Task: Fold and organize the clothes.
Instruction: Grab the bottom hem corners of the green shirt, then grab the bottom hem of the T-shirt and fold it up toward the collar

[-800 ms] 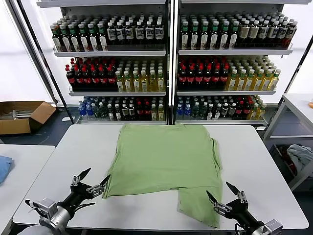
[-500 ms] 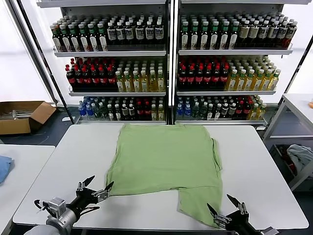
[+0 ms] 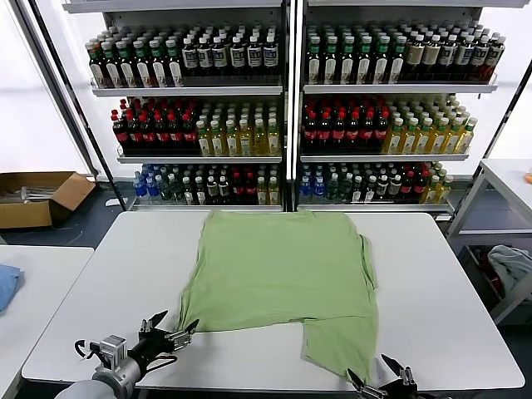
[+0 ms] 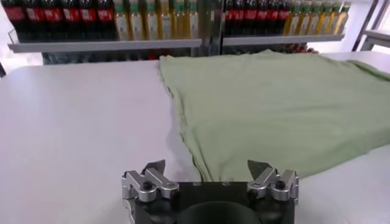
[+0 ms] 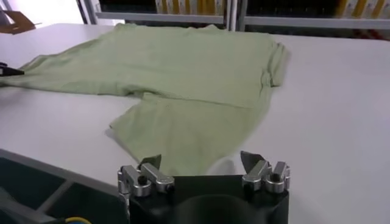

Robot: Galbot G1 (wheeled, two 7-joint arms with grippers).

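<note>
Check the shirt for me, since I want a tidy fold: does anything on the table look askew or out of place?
Yes. The green shirt lies flat but lopsided: a flap of it hangs out past the straight near edge on the robot's right, reaching the table edge. Both the left gripper and right gripper are open and touch nothing.

Left gripper (image 3: 173,327) and right gripper (image 3: 376,378) low, jaws apart

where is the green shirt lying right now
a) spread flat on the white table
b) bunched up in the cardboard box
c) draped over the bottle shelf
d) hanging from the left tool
a: the green shirt lies spread flat on the white table, with neither tool holding it.
</note>
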